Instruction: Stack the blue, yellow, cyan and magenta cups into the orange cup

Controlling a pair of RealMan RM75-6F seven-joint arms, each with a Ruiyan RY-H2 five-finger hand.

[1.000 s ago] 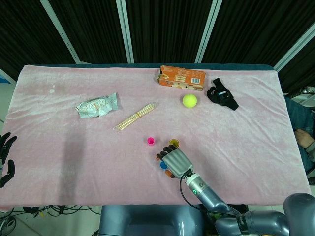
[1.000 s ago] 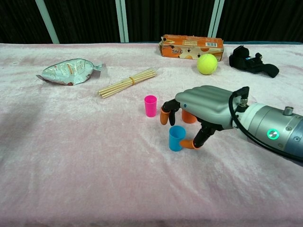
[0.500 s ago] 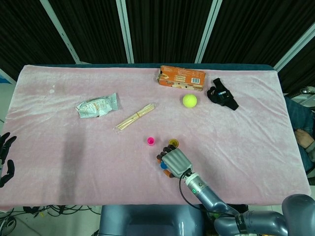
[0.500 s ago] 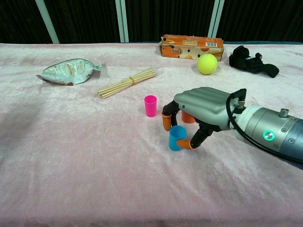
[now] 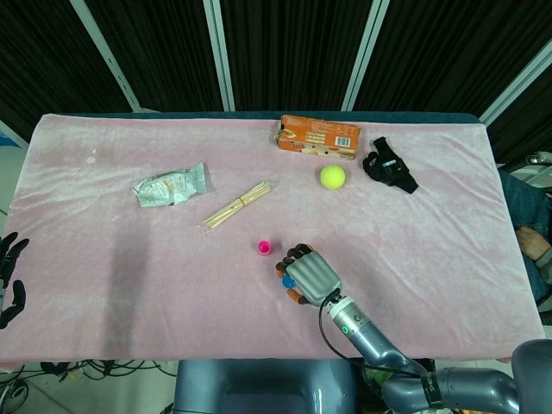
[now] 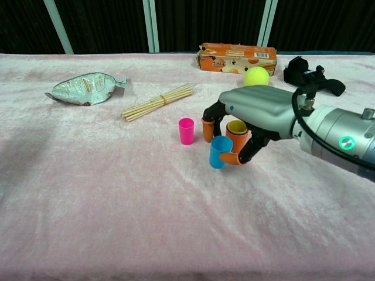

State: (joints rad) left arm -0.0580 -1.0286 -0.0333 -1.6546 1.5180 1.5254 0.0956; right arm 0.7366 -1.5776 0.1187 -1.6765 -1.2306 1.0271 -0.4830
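No text I can actually read from either camera. The orange box [image 6: 237, 58], behind the tennis ball [image 6: 256, 76], has a white label strip along its front face, with dark print and small pictures on it, but the lettering is too small and blurred to make out. The silver snack packet [image 6: 85, 88], well to the left of that box, has some printing on its face; that is illegible too. My right forearm [image 6: 343, 142] has a lit green round indicator, with no characters on it. No numbers or signs show.
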